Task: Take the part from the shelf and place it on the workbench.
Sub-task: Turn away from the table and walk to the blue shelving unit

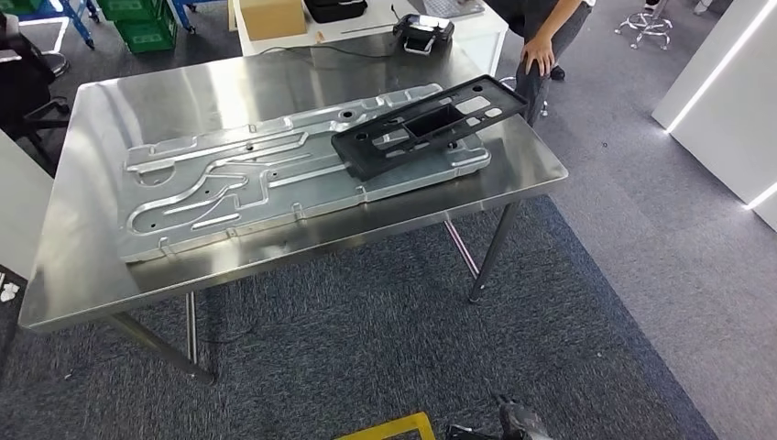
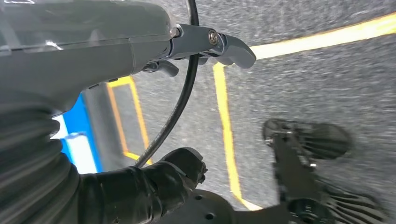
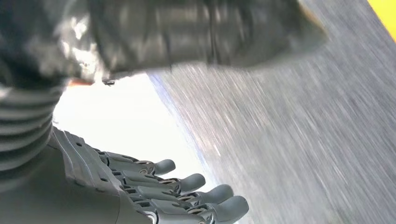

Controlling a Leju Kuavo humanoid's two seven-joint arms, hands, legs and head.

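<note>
Head view: black plastic part (image 1: 431, 126), flat frame with rectangular cutouts, lies on the steel workbench (image 1: 101, 266), resting on top of the big stamped silver metal panel (image 1: 247, 183) at the panel's 2 o'clock end; the part's far corner sticks out past the panel toward the table's 1 o'clock edge. Neither hand touches it. Panel lies flat, diagonal across the tabletop, roughly 8 to 2 o'clock. A person (image 1: 548, 41) stands just past the table's far corner at 1 o'clock, hand resting on the knee. Behind the bench at 12 o'clock: white table with a cardboard box (image 1: 268, 16) and a black device (image 1: 423, 33); green crates (image 1: 137, 23) at 11 o'clock. Grey carpet floor (image 1: 385, 348), yellow tape mark (image 1: 389, 429) at 6 o'clock. Left wrist view: left hand (image 2: 205, 44) hangs over the carpet with yellow floor lines, thumb stretched out, holding nothing, fingers apart. Right wrist view: right hand (image 3: 154, 186) blurred, fingers (image 3: 201, 182) extended side by side and slightly fanned, nothing in them, carpet streaked behind.
</note>
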